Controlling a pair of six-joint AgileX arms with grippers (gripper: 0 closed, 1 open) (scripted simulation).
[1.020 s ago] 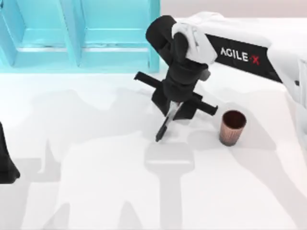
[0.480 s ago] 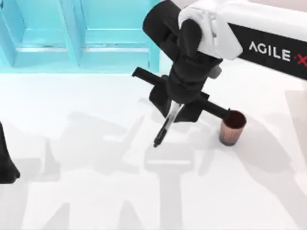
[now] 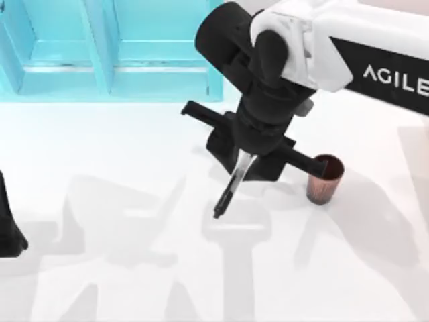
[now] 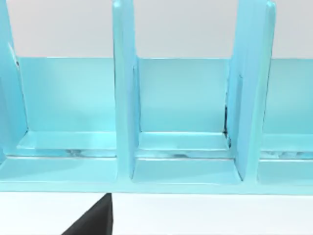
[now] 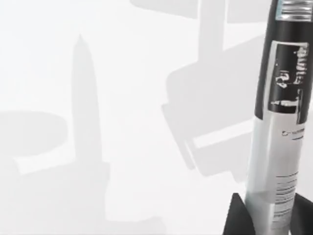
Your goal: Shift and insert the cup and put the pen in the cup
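My right gripper hangs over the middle of the table, shut on the pen, a slim marker with a pale grey barrel and black end that slants down to the left, off the table. In the right wrist view the pen rises between the dark fingers, its printed barrel clear. The copper-coloured cup stands upright on the table just right of the gripper, partly behind the gripper's crossbar. My left arm is parked at the left edge.
A light blue shelf rack with upright dividers stands along the back left of the table; the left wrist view faces the rack's compartments. White tabletop stretches in front of the arms.
My right arm has lifted the pen higher off the table and drifted slightly left; the crossbar now overlaps the cup's rim. The cup and left arm have not moved.
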